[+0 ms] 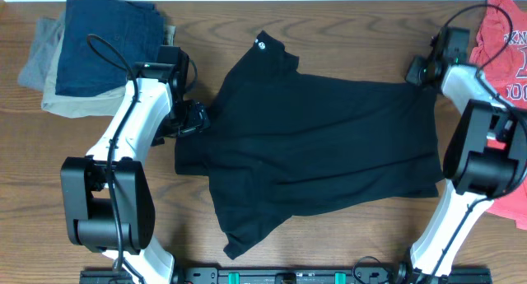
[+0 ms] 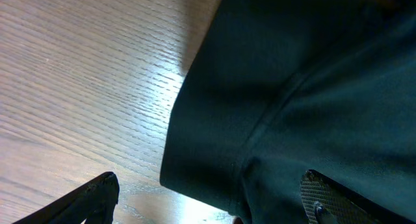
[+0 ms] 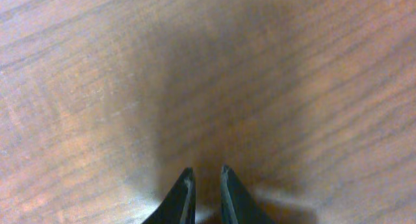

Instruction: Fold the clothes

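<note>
A: Position of the black shirt (image 1: 321, 144)?

B: Lying opened out across the middle of the tabletop (image 1: 346, 29). A sleeve, with its white logo (image 1: 262, 44), points to the far edge. A narrow part of the fabric trails toward the near edge.

A: Left gripper (image 2: 211, 182)?

B: At the shirt's left edge, spread wide. In the wrist view one finger (image 2: 97, 195) is over bare wood and the other is over black fabric, with the cloth's edge between them. Nothing is pinched.

A: Right gripper (image 3: 206, 175)?

B: By the shirt's far right corner in the overhead view. The jaws are drawn almost together, leaving only a thin slit. There is only wood grain beneath them and no cloth in the grip. I cannot tell whether the tips touch the wood.

A: Other items?

B: Red t-shirt (image 1: 502, 37) at the far right, beside the right arm. Folded stack (image 1: 90, 49) of navy, tan and grey at the far left, clear of the black shirt.
</note>
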You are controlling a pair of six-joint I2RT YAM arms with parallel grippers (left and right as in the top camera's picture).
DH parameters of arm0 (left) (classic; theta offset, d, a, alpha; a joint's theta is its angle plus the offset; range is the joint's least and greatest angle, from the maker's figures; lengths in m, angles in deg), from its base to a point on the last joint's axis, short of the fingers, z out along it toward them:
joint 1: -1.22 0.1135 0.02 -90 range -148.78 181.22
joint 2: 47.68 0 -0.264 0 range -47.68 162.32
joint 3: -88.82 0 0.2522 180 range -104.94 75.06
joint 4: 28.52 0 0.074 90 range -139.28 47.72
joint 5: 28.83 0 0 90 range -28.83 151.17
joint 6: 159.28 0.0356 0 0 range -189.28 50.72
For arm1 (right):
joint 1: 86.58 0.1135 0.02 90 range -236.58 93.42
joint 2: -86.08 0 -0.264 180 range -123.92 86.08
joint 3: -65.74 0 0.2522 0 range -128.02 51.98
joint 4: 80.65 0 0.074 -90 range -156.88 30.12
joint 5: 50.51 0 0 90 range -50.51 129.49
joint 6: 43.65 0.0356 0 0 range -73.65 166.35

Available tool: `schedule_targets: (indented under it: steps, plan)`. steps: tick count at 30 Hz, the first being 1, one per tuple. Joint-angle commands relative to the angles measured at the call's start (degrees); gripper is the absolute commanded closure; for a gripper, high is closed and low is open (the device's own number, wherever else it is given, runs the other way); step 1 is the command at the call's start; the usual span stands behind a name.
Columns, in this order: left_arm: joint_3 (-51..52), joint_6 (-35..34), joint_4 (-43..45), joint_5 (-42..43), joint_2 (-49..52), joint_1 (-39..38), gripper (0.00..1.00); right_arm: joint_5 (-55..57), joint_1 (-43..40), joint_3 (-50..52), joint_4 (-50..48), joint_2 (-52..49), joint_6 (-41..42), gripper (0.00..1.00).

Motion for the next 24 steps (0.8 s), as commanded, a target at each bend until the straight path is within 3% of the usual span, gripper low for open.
schedule_targets:
  steps: [1,6,9,13,19,24]
  plan:
    - [-0.11,0.39,0.07,0.85,0.35,-0.24,0.10,1.03,0.28,-11.76,8.61,-0.39,-2.43,0.87]
    - [-0.11,0.52,0.20,0.87,0.35,-0.24,0.10,0.13,0.13,-29.53,30.56,1.42,-1.90,0.93]
    - [-0.11,0.52,0.28,0.87,0.35,-0.24,0.10,-2.08,0.17,-36.74,42.27,3.06,-1.09,0.91]
    - [-0.11,0.50,0.26,0.87,0.35,-0.24,0.10,-2.62,0.46,-38.91,52.33,5.79,-0.42,0.90]
    - [-0.11,0.52,0.26,0.85,0.35,-0.24,0.09,-2.25,0.46,-38.91,62.05,8.15,1.55,0.98]
    - [-0.11,0.52,0.22,0.87,0.35,-0.24,0.10,-0.20,0.55,-38.69,71.87,9.81,4.44,0.99]
